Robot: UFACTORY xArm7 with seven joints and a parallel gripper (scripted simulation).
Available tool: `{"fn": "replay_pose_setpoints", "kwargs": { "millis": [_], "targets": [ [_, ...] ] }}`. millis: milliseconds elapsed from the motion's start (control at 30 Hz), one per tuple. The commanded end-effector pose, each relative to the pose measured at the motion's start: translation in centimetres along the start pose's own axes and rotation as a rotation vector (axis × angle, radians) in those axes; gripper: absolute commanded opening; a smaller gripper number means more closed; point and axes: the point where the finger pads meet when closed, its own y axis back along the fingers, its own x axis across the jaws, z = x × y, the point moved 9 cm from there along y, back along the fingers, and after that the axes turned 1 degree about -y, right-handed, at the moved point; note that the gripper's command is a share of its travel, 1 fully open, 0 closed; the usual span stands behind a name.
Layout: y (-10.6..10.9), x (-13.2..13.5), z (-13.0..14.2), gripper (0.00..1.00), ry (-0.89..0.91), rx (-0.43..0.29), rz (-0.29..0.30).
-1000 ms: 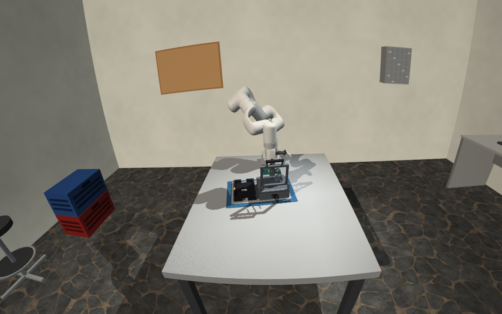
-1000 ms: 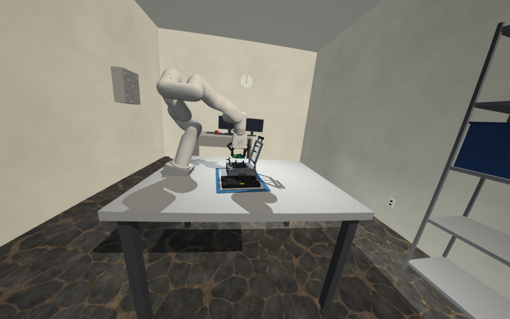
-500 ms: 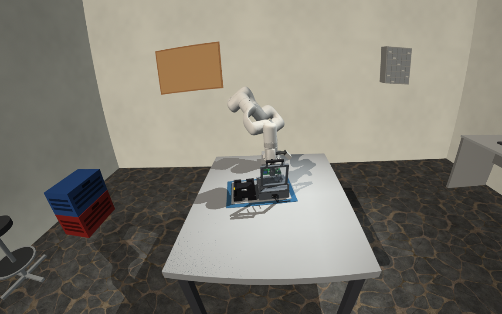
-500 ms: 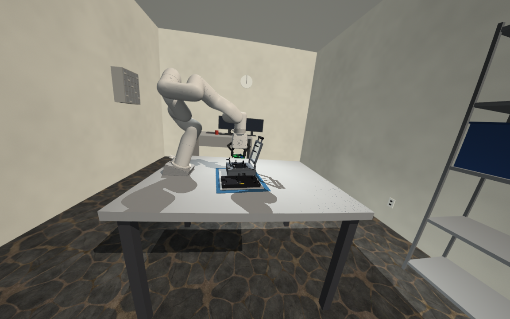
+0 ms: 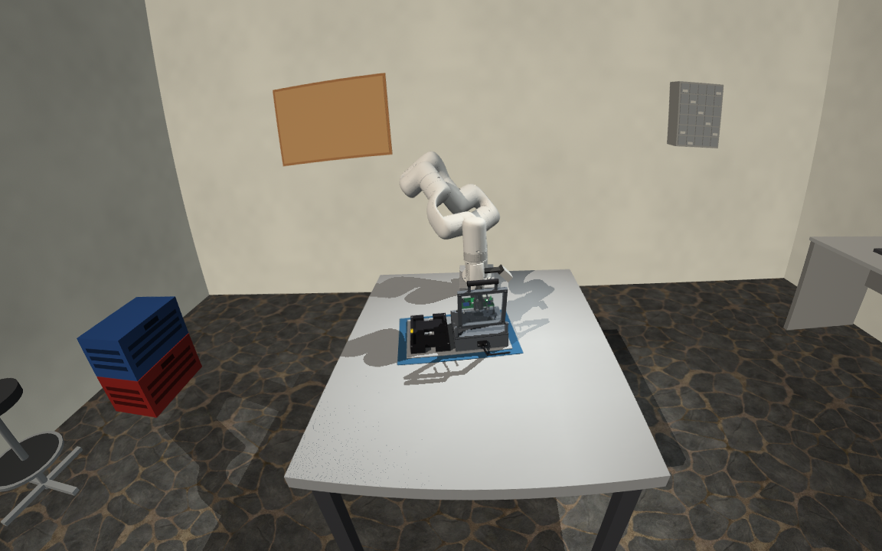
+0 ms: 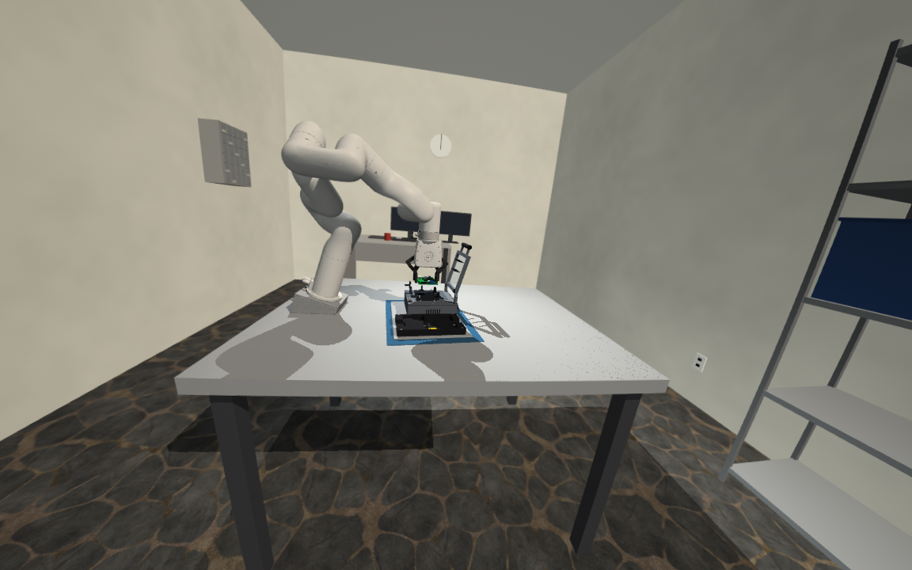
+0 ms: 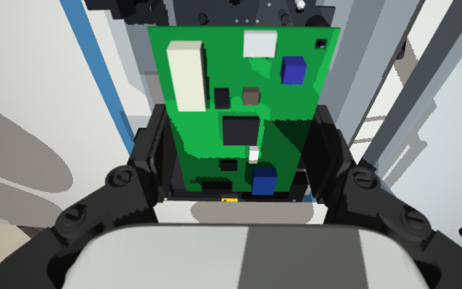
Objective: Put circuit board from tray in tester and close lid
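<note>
Black two-fingered jaws point(image 6: 427, 278) grip the green rectangular circuit board point(image 5: 477, 301) point(image 6: 427, 280) point(image 7: 235, 80) by its long edges, face up, w/ white connector at upper left of wrist view. In ext. view, board's mid-frame above grey boxy tester point(image 6: 431, 303) point(image 5: 481, 337); its grey-framed lid point(image 6: 456, 272) point(image 5: 460, 311) stands open, right of jaws.

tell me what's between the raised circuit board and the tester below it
Only open air: in the exterior view a gap shows between the circuit board, gripped by the fingers, and the tester.
</note>
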Motion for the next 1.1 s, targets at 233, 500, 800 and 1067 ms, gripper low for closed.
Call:
{"fn": "replay_pose_setpoints", "kwargs": {
  "millis": [233,500,800,1067],
  "targets": [
    [-1.3,0.1,0.0,0.79,0.0,0.0,0.003],
    [-2.8,0.1,0.0,0.79,0.0,0.0,0.003],
    [-3.6,0.1,0.0,0.79,0.0,0.0,0.003],
    [-3.9,0.1,0.0,0.79,0.0,0.0,0.003]
  ]
}}
